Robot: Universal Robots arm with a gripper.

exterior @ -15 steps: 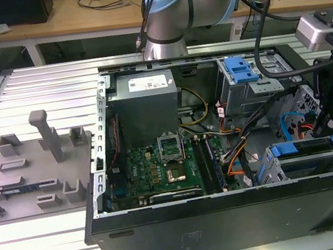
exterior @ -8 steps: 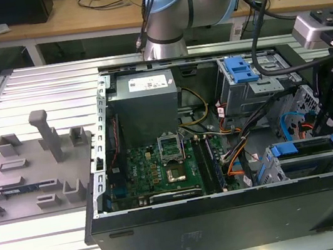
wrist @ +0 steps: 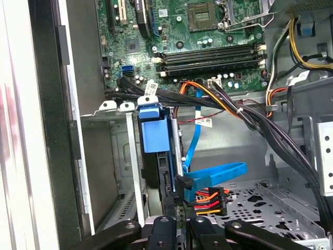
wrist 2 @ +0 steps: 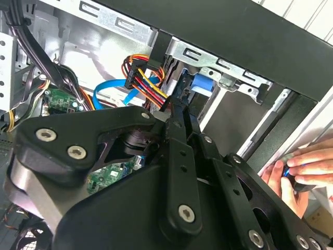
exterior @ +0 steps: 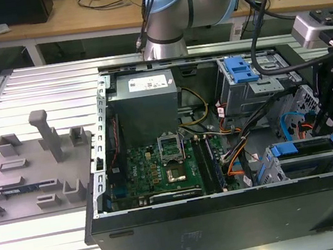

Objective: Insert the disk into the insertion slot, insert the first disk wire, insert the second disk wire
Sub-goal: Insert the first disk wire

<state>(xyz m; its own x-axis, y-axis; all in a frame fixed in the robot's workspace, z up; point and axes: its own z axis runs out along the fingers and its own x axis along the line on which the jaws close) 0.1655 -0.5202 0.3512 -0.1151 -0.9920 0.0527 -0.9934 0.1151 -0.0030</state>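
Slatted metal bench (exterior: 16, 98), open computer case (exterior: 232, 222) lying on it. Disk (wrist: 154, 127) sits on edge in the insertion slot (wrist: 118, 156). Second disk wire (wrist: 216, 171) and first disk wire (wrist: 208, 199) crowd its rear edge. Gripper (wrist 2: 180, 112) fingers drawn narrow there; what they pinch, cannot tell. Risk, as I judge it: a skewed push bends a plug or snags the neighbouring cable.

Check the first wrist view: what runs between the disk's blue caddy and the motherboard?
A bundle of black cables crosses that stretch, between the disk and the motherboard, in the first wrist view.
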